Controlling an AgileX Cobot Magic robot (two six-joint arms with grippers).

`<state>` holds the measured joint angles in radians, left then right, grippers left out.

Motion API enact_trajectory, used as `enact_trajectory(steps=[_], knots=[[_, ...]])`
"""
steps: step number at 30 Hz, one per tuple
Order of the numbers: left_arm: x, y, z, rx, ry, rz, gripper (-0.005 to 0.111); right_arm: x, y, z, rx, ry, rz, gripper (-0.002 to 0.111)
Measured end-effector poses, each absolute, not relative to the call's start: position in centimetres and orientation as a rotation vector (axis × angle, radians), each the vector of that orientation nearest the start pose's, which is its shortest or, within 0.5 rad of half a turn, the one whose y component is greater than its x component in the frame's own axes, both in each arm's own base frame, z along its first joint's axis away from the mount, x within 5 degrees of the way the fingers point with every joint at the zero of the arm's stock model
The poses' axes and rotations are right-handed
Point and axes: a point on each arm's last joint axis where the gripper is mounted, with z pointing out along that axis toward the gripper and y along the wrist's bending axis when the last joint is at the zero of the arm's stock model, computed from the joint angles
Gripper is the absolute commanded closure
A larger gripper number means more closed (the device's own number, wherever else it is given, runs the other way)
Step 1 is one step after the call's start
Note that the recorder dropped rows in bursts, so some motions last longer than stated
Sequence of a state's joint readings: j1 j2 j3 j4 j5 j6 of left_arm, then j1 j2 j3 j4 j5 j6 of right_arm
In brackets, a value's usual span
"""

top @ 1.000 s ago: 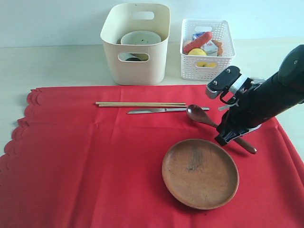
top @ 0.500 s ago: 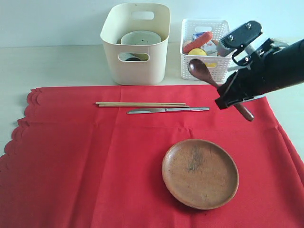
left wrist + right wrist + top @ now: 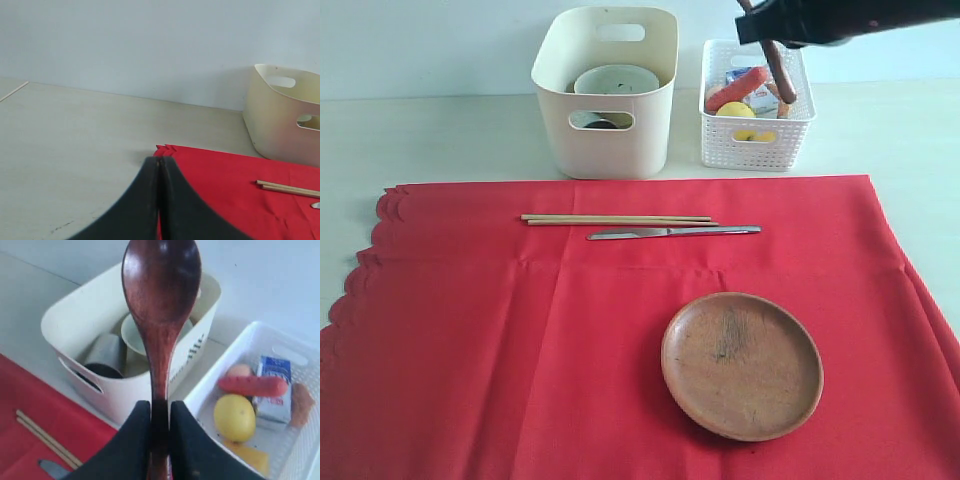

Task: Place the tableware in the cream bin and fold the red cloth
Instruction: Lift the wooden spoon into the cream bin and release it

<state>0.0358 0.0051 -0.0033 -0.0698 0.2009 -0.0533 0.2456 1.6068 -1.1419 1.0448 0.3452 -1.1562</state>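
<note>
My right gripper is shut on the dark wooden spoon, held high over the white basket; in the exterior view its handle hangs from the gripper at the top edge. The cream bin holds the speckled bowl and the steel cup. On the red cloth lie the chopsticks, the metal knife and the wooden plate. My left gripper is shut and empty, off the cloth's scalloped corner.
A white lattice basket to the right of the cream bin holds a lemon, a red sausage-like food, a small carton and other foods. A pale wall rises right behind the bins.
My right gripper has lifted the spoon off the cloth and carried it up and back, to the top of the exterior view above the basket. The rest is unmoved.
</note>
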Motion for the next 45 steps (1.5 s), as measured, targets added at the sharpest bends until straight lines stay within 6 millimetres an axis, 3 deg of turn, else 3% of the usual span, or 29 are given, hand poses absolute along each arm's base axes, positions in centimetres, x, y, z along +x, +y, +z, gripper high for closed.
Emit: enact_trajectory(steps=[4, 14, 25, 29, 36, 45], knots=[[5.6, 0.1, 19.6, -0.122, 1.682, -0.076, 0.107, 36.6, 12.5, 29.1, -0.57, 2.025, 0.461, 0.108], [5.6, 0.1, 19.6, -0.122, 1.682, -0.076, 0.107, 41.5, 15.0, 28.0, -0.635, 2.014, 0.616, 0.108], [5.6, 0.1, 19.6, -0.122, 1.682, -0.076, 0.107, 45.7, 20.6, 25.7, -0.661, 1.948, 0.601, 0.108], [5.6, 0.1, 19.6, -0.122, 1.682, -0.076, 0.107, 47.1, 21.3, 24.4, -0.639, 1.939, 0.569, 0.108], [5.6, 0.1, 19.6, -0.122, 1.682, -0.076, 0.107, 48.4, 21.2, 22.1, -0.589, 1.964, 0.518, 0.107], [5.6, 0.1, 19.6, -0.122, 1.682, -0.076, 0.107, 48.6, 22.0, 21.0, -0.574, 1.972, 0.489, 0.09]])
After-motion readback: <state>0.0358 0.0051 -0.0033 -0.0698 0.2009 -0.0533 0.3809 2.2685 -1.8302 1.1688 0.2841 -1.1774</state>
